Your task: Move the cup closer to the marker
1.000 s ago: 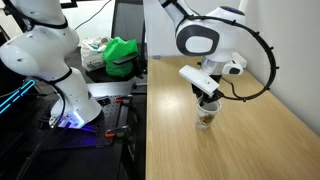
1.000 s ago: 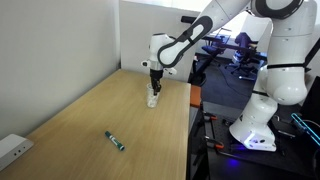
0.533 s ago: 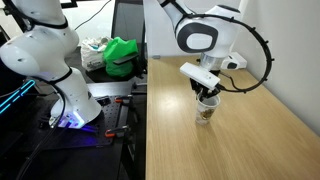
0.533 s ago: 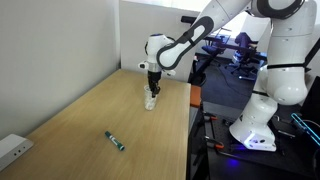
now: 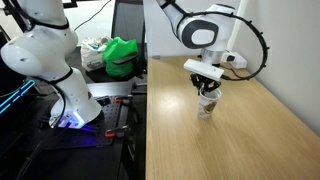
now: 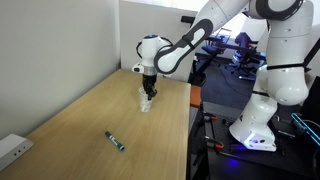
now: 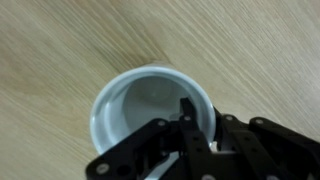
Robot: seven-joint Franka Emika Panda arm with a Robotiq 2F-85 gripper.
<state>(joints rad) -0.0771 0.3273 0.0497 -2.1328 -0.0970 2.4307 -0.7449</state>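
Observation:
The small white paper cup [image 5: 207, 106] stands under my gripper [image 5: 208, 93] on the wooden table, and shows in both exterior views [image 6: 146, 102]. In the wrist view one finger is inside the cup's rim [image 7: 110, 100] and one is outside, so the gripper [image 7: 200, 125] is shut on the cup wall. Whether the cup touches the table or hangs just above it I cannot tell. The dark green-blue marker [image 6: 115, 140] lies flat on the table, well apart from the cup, towards the near end.
A white rectangular block [image 6: 12, 150] sits at the table's near corner. Beside the table stand the base of my own white robot arm [image 5: 45, 60], a green object [image 5: 122, 55] and dark equipment. The table edge [image 6: 190, 120] runs close to the cup.
My gripper has moved with the cup in it a short way along the table, towards the marker's side. The marker has not moved.

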